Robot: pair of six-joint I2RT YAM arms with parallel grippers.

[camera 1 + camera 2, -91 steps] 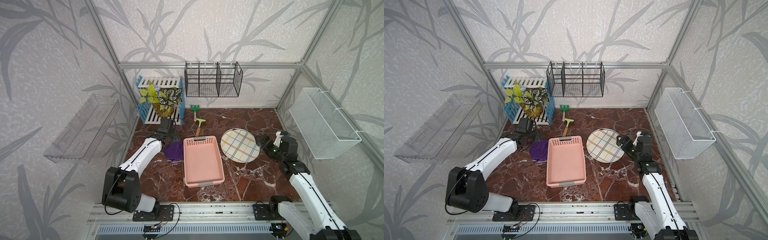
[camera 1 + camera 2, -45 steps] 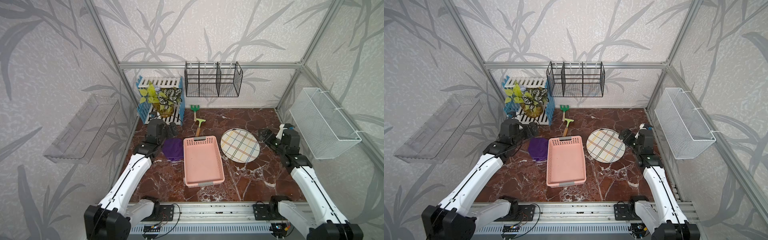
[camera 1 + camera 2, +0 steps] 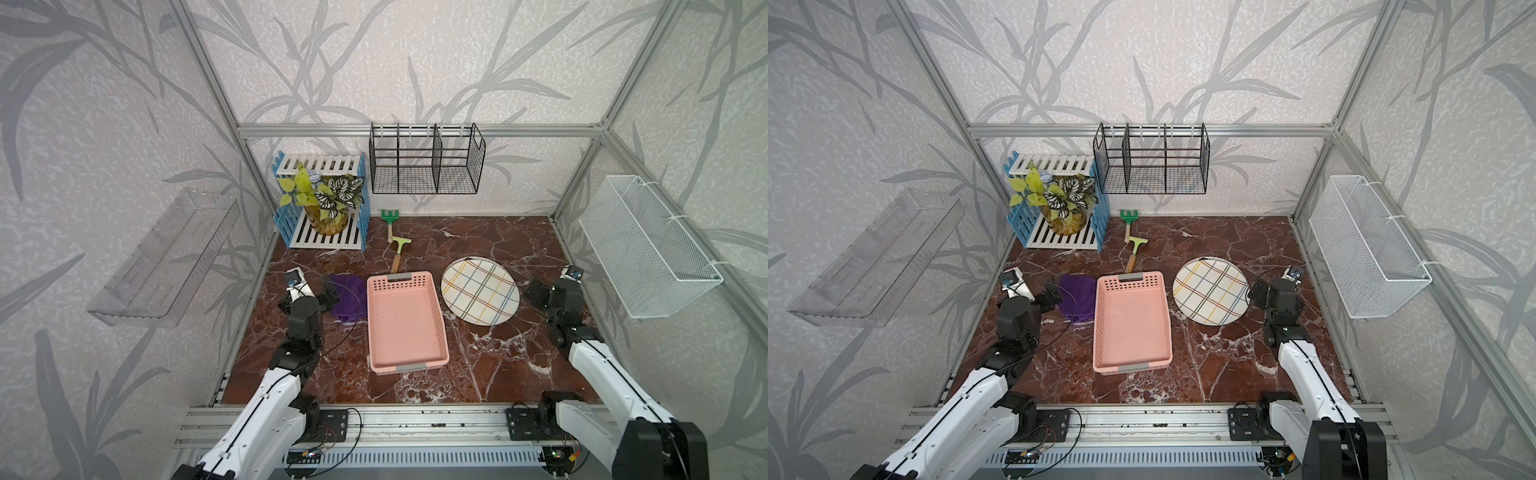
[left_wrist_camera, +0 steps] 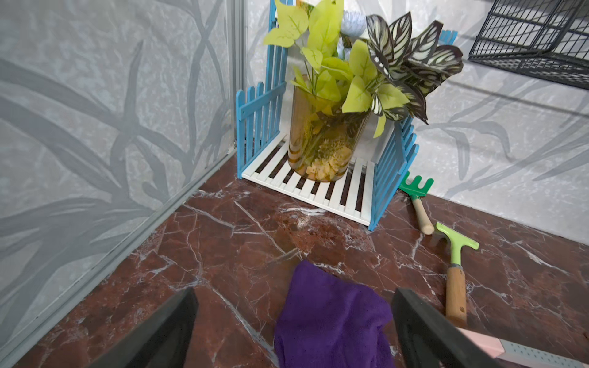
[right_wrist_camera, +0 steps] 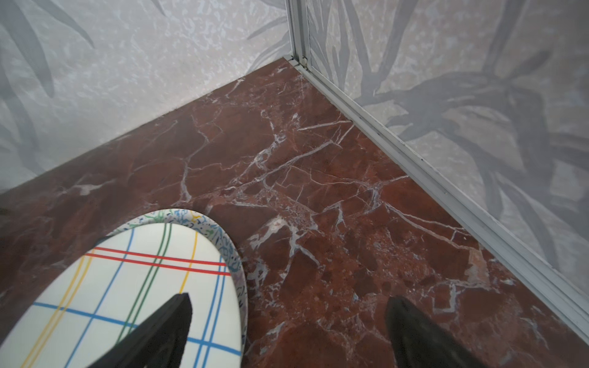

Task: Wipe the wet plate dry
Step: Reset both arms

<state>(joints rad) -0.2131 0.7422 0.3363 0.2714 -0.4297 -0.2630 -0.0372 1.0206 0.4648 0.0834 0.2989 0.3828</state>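
Left hand [image 3: 329,297]: spread wide, clamped on nothing, aimed at the purple cloth [image 4: 331,318]. Cloth: rumpled on the table [image 3: 490,365], just beside the pink basket [image 3: 405,328]. In the left wrist view, loose between the fingers [image 4: 172,321], not pinched. Touching or just above? Hard to say from here.

Across to the right hand [image 3: 533,292]: spread wide as well, and just as empty. In the right wrist view, one finger over the rim of the plate [image 5: 127,286], the other over bare table.

Plate: flat on the table, checked face up, between the basket and the right hand. Well apart from the cloth, with the basket in between.

Further out: nothing in the basket. Beyond it, towards the back wall, a small rake [image 3: 390,217] and a small hoe [image 3: 401,245]. In the corner, a plant [image 3: 328,199] on a slatted stand [image 3: 324,241]. None of it in the way.

Now the score. No cloth on the plate, nothing lifted, nothing gripped. No drops or sheen to make out on the plate up close, so wet or dry: cannot tell. Looks like either a wipe not yet begun or one already finished. Impossible to settle from this alone. If unwiped, then everything left to do: grab the cloth, carry it past the basket, steady the plate, rub the face dry.
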